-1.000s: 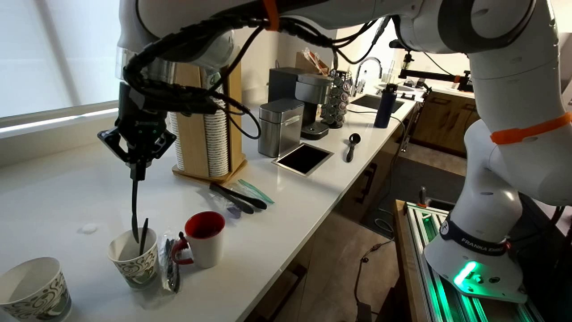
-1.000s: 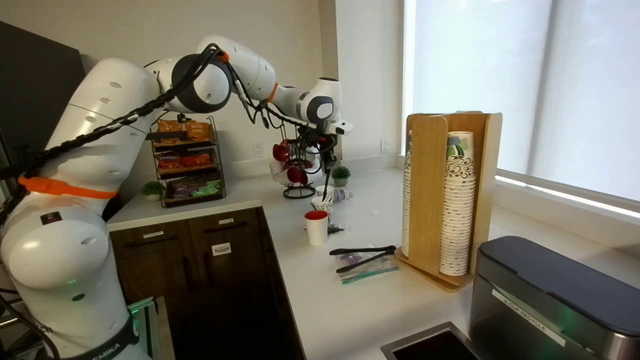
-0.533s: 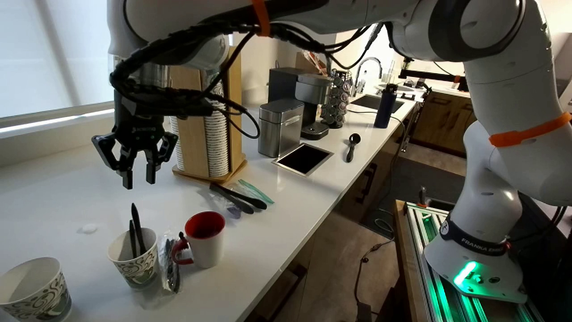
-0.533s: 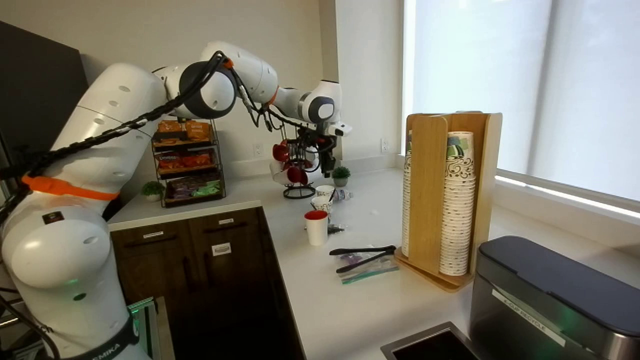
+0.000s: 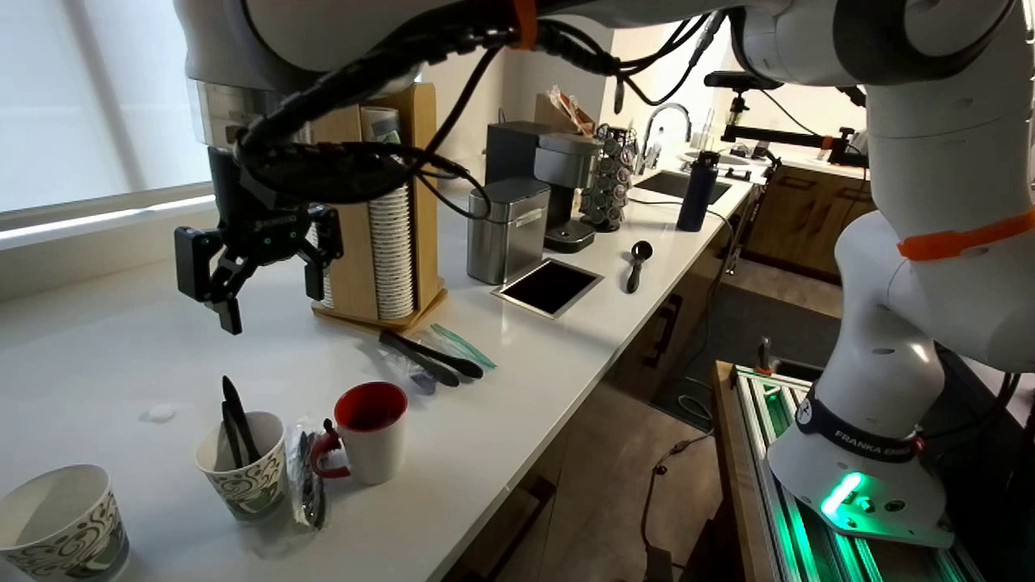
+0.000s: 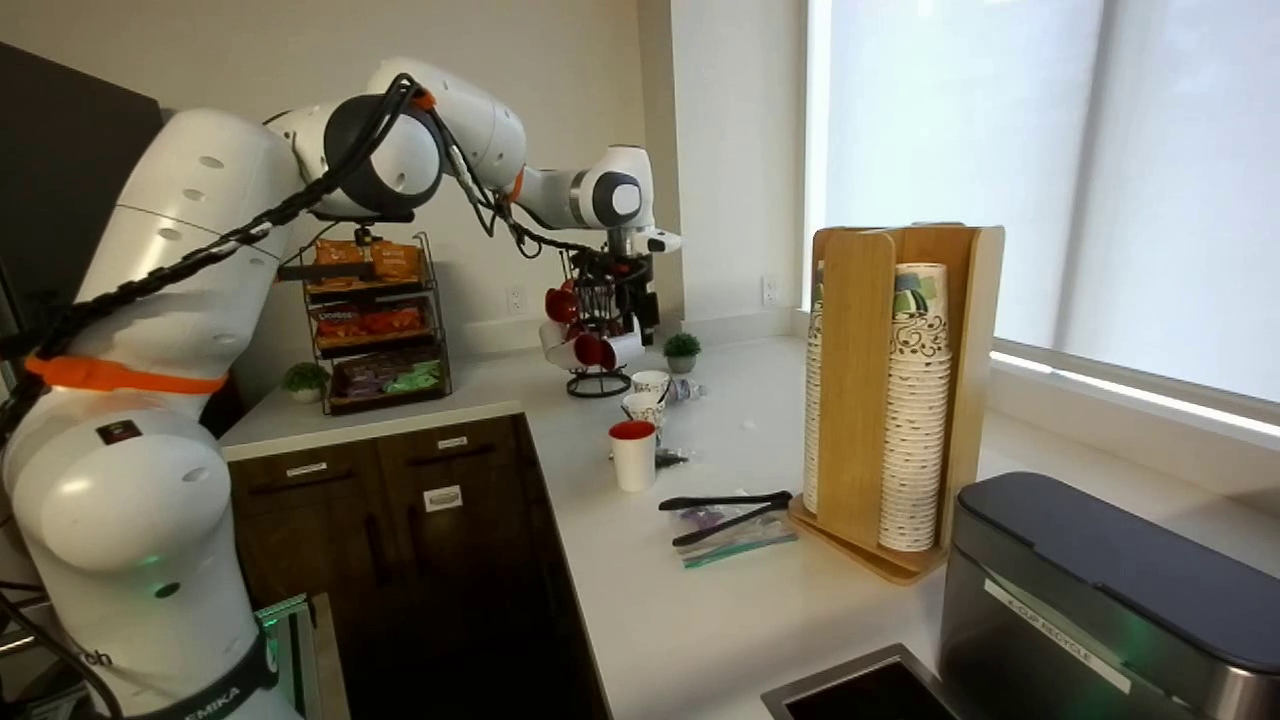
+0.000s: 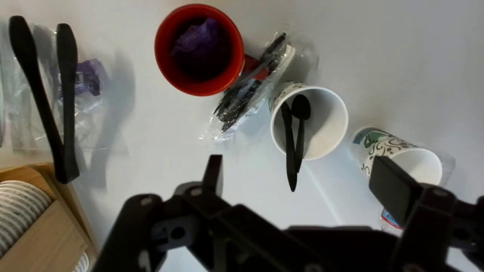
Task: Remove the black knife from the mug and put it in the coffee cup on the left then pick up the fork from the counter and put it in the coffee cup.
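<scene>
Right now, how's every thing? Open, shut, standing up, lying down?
Black robot fingers: open, nothing held.
White red-lined mug: upright, something purple inside.
Mug-side pale patterned paper cup: upright, holding two black plastic utensils.
Farther pale patterned paper cup: upright.
Black tongs: lying spread open.
Clear plastic packet of black cutlery: lying down, sealing unclear.
Grey metal bin: shut.
Green base light: on.

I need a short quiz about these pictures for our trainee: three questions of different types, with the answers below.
1. Where does the plastic packet of black cutlery lie?
A) between the red-lined mug and the coffee cup nearest to it
B) inside that mug
C) under that coffee cup
2. True or false: the gripper holds nothing.
3. How many black utensils lean in that coffee cup?

Key: 1. A; 2. True; 3. Two
</scene>
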Robot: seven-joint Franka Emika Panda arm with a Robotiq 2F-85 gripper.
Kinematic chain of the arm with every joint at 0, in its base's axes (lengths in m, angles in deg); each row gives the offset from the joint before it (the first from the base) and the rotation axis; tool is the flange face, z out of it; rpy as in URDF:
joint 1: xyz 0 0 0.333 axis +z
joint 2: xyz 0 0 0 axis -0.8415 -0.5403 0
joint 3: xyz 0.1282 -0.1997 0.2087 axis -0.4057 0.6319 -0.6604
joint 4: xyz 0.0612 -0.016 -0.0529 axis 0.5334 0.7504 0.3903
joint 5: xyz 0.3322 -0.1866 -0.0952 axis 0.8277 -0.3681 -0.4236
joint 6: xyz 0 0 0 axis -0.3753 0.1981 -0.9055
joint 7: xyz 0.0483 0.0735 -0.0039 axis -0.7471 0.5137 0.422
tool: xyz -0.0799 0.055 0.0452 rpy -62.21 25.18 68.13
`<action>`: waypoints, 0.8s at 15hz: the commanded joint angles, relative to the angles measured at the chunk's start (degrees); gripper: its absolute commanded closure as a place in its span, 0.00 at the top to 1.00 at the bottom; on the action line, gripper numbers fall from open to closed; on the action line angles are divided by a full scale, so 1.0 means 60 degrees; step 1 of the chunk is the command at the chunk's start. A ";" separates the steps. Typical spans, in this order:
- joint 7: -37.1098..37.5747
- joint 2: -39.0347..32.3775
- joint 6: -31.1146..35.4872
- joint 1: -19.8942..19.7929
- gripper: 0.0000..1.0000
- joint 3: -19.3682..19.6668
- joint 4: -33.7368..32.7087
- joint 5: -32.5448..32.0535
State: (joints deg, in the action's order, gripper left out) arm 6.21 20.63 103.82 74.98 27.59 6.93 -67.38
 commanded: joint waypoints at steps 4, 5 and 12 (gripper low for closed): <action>0.0141 0.0469 -0.0041 0.0134 1.00 -0.0011 0.0514 -0.0371; 0.0143 0.0495 -0.0039 0.0126 1.00 0.0009 0.0554 -0.0379; 0.0145 0.0503 -0.0033 0.0119 1.00 0.0035 0.0624 -0.0390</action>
State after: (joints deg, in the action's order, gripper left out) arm 6.91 23.74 103.85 76.10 28.36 10.94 -69.45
